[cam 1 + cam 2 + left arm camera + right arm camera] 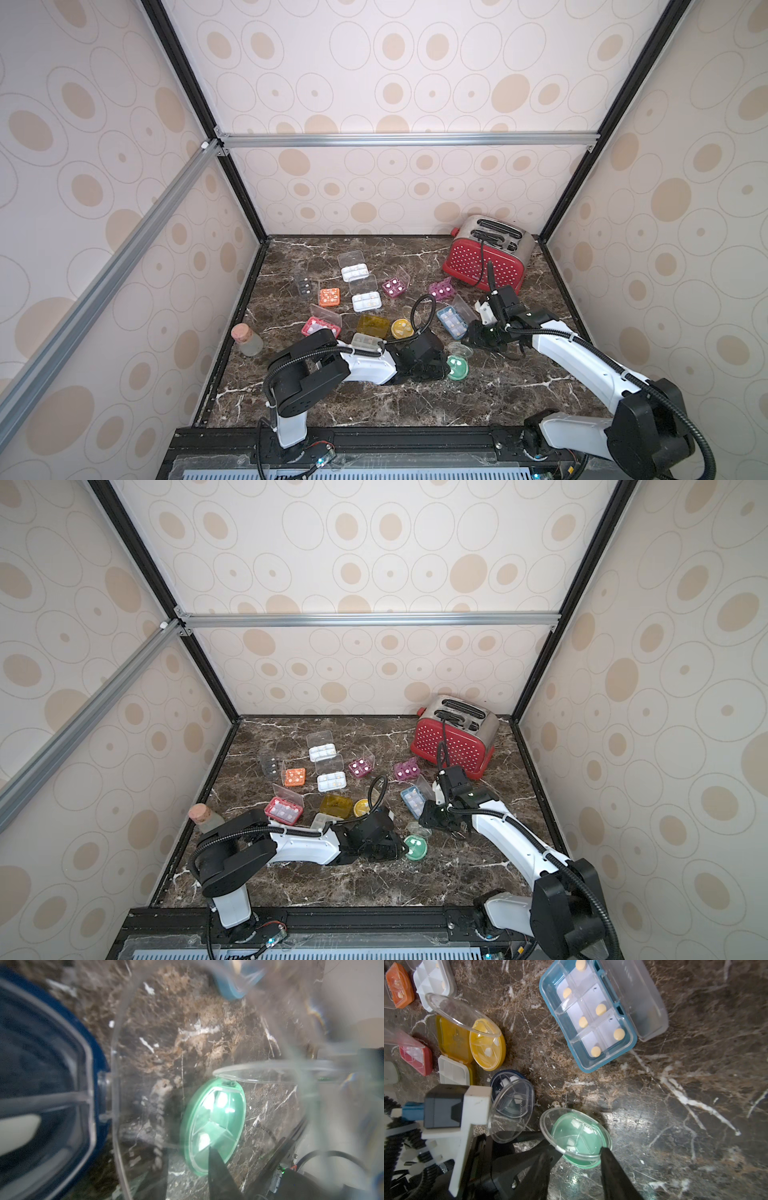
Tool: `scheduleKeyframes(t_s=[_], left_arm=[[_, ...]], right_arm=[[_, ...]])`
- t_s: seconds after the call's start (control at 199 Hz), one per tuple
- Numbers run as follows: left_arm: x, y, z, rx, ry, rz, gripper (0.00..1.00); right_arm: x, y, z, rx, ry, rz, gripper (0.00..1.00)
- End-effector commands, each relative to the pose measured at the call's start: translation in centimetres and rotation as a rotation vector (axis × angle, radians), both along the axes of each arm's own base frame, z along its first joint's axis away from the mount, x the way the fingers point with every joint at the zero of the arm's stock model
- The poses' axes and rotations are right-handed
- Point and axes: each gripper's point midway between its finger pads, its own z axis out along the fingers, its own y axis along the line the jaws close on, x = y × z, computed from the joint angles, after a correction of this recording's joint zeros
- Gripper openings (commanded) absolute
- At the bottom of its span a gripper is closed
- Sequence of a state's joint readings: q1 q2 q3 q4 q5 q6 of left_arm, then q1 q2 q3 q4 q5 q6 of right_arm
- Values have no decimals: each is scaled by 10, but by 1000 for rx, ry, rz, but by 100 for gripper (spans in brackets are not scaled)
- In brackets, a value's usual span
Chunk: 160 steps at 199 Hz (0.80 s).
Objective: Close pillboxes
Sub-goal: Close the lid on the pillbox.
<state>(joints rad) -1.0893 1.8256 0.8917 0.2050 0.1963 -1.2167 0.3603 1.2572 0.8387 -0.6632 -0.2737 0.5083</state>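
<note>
A green round pillbox lies near the table's middle, its clear lid tilted partly over it. My left gripper is open; one finger lies over the green box's near rim. My right gripper is open and straddles the lid's edge, one fingertip at the rim. A navy round pillbox sits beside the left wrist with its lid raised. The blue rectangular pillbox and the yellow round one are open.
Several more pillboxes spread over the far left: red, amber, orange, two white, two purple. A red toaster stands back right, a cork-stoppered jar by the left wall.
</note>
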Motion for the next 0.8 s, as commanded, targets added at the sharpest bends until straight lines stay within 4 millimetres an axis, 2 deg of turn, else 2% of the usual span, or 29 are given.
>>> scheduleKeyframes(t_s=[0.0,0.331,0.798], left_arm=[[-2,-7,-2,7,10,-6,32],[-1,-6,-6,16,18,8,28],[0,-6,-12,27,27,16,26]], right_arm=[[5,7,4,14,-11,36,40],[6,12,2,27,-16,71,21],[-5,15,0,18,-19,106,11]])
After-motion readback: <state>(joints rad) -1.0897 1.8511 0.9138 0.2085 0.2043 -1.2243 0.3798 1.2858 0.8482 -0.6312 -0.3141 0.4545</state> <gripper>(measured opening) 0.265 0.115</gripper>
